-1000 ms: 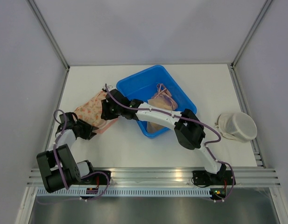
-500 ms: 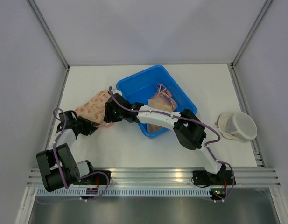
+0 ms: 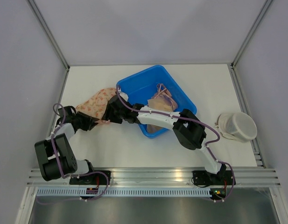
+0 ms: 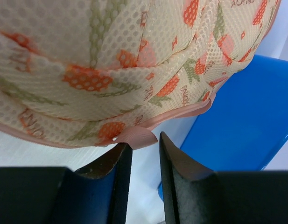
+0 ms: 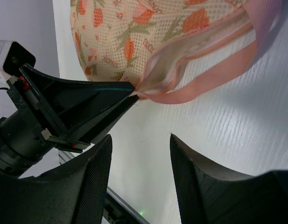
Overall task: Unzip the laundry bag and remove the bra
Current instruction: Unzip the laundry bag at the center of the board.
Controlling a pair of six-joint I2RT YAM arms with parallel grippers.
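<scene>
Laundry bag (image 3: 94,102) of cream mesh, printed with orange strawberries and edged in pink trim (image 5: 214,71). It lies on my white desk (image 3: 134,149), left of the blue plastic tub (image 3: 140,88), with its far corner just beside the tub's wall.

Top view:
- This is the only view with the whole layout.
- My left tool (image 3: 90,122) and right tool (image 3: 111,112) meet at the bag's near edge. Both are too small here to read their jaws.
- The tub holds a tan garment (image 3: 160,105) with thin straps.
- A white round container (image 3: 237,127) stands well apart, at the desk's right edge.

Left wrist view:
- My left tool (image 4: 144,142) is narrow, with a folded tab of the trim sitting right at its fingertips (image 4: 125,151).
- The mesh bulges above the tool, and the blue tub wall is behind on the right.
- My right tool is not seen here.

Right wrist view:
- It shows my left tool from outside. Its black fingers taper to a point where the trim is drawn into a pinched fold, so that tool is holding the trim.
- My right tool (image 5: 140,140) is spread wide over bare desk, near the bag, with nothing between its fingers.

No view lets me tell whether the zip is open.
</scene>
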